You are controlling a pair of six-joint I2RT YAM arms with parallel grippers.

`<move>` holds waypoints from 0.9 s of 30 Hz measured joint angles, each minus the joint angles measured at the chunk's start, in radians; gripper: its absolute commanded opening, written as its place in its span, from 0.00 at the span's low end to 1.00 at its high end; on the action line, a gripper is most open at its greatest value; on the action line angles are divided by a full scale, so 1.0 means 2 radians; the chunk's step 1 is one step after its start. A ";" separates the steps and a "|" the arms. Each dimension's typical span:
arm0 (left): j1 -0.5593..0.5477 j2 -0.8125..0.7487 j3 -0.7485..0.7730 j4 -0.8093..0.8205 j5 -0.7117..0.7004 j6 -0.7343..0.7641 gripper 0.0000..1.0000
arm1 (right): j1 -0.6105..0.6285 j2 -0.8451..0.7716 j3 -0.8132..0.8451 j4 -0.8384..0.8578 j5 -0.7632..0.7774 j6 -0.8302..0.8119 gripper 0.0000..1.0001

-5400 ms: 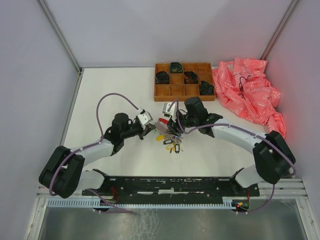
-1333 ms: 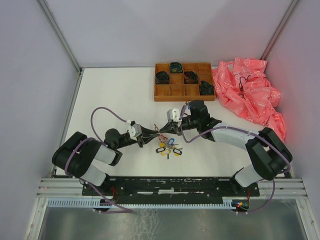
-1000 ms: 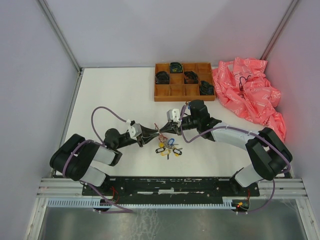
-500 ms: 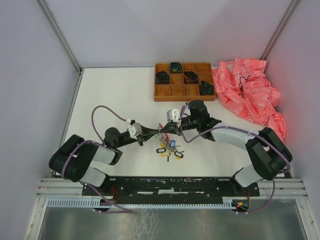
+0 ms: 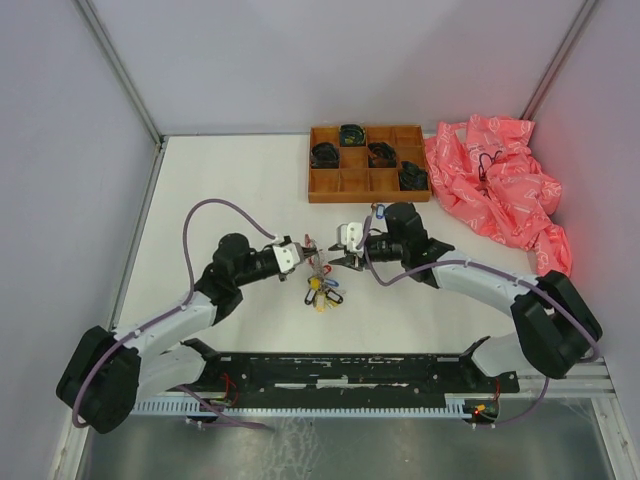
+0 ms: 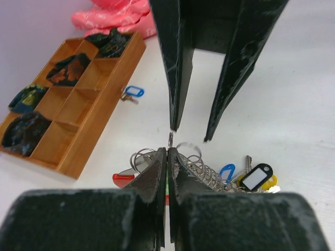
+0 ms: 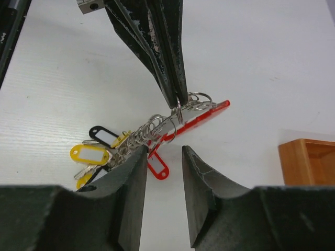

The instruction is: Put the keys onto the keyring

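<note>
The left fingers (image 7: 170, 83) are pressed together, pinching the thin wire keyring (image 7: 178, 112) at their very tips. The right fingers (image 7: 137, 162) stand spread, facing the left pair tip to tip with nothing between them. The ring sits just ahead of their gap. From the ring a red strap (image 7: 207, 116) and the bunched keys (image 7: 90, 154) trail away, their yellow, black and red tags hanging above the surface (image 7: 272, 57). One blue-tagged key (image 6: 132, 93) lies apart, off to one side of the right fingers, just beside the wooden tray (image 6: 99, 120).
</note>
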 measured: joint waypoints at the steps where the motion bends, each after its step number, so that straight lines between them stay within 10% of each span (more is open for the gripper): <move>1: -0.004 -0.008 0.006 -0.025 -0.011 0.015 0.03 | 0.000 -0.009 -0.005 0.003 0.009 -0.003 0.43; 12: -0.067 -0.016 0.091 -0.233 -0.124 0.119 0.03 | 0.000 -0.038 -0.025 0.030 0.031 -0.005 0.42; 27: -0.098 -0.016 0.115 -0.297 -0.159 0.153 0.03 | 0.004 -0.012 -0.023 0.061 -0.004 0.014 0.35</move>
